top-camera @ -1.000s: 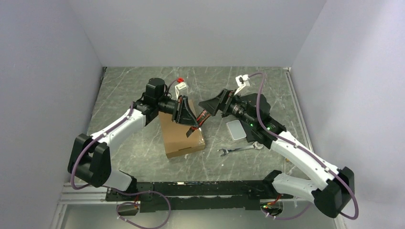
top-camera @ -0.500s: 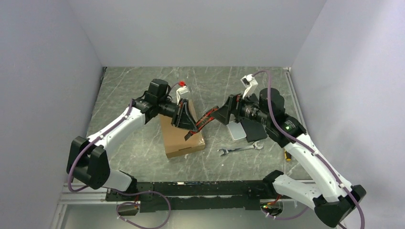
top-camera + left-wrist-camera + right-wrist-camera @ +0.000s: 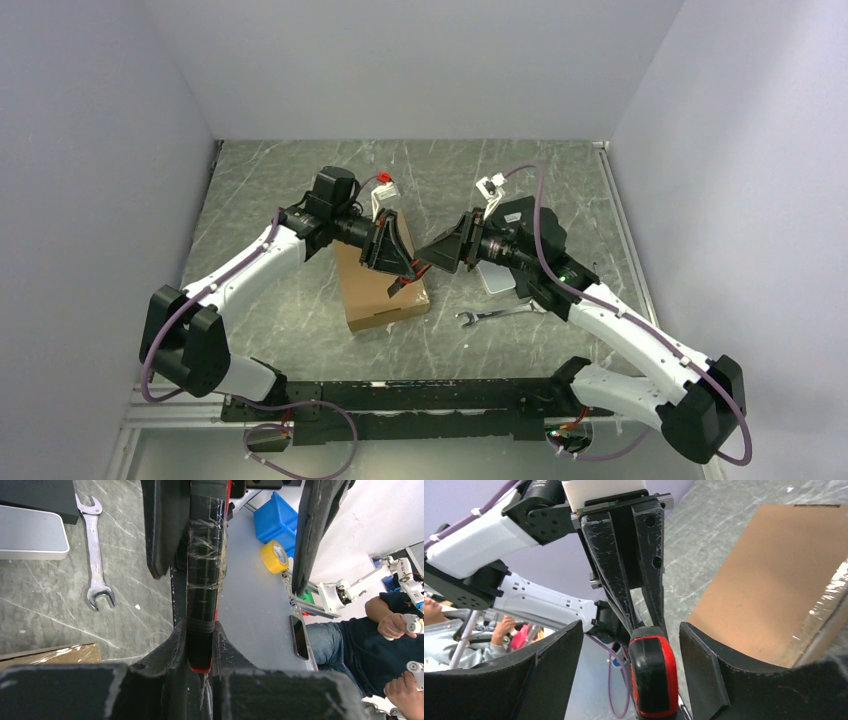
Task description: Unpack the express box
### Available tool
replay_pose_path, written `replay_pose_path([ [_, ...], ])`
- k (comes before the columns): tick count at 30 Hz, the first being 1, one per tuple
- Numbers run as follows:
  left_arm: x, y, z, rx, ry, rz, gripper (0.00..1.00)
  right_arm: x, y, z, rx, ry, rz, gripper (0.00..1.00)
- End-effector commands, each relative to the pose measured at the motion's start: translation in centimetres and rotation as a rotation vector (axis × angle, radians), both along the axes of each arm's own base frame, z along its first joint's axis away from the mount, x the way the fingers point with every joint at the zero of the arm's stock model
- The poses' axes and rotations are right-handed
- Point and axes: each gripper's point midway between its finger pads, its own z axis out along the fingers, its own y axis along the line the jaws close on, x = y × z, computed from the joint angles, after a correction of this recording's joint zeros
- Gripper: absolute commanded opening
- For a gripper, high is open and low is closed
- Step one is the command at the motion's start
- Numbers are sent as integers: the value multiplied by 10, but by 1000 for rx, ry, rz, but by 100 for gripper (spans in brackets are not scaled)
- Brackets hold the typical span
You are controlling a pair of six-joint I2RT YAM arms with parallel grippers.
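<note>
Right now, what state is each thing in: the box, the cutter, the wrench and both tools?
express box: closed, taped, lying flat.
red-and-black cutter: lifted, clamped in the left tool; blade not visible.
left tool: shut on the cutter.
right tool: open, one finger on each side of the cutter, not gripping.
wrench: lying flat, untouched.
</note>
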Motion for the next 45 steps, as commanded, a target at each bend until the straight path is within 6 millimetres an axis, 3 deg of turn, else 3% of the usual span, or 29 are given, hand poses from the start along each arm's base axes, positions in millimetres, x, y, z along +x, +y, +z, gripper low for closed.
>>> replay_pose_path([
  [1,-7,1,22,-72,-88,-43,0,11,4,43,154,-98,-100,72],
  [7,-9,1,25,-79,-99,-46,0,14,3,37,172,-84,-136,65],
  [20,-9,1,26,-80,-96,-46,0,18,12,12,181,-3,-159,65],
  [27,-8,1,23,-73,-101,-36,0,17,18,7,190,16,-146,53],
  [30,-7,1,22,-67,-99,-32,0,16,18,8,201,10,-143,44],
  [33,-3,0,19,-53,-112,-5,0,14,19,5,199,13,-132,29],
  [36,5,-1,14,-21,-136,46,12,17,13,-1,163,9,-171,0],
  [41,17,0,5,35,-171,129,47,30,-9,-9,44,-7,-312,0],
  [45,26,3,1,66,-211,205,52,36,-32,-13,-58,-35,-416,0],
])
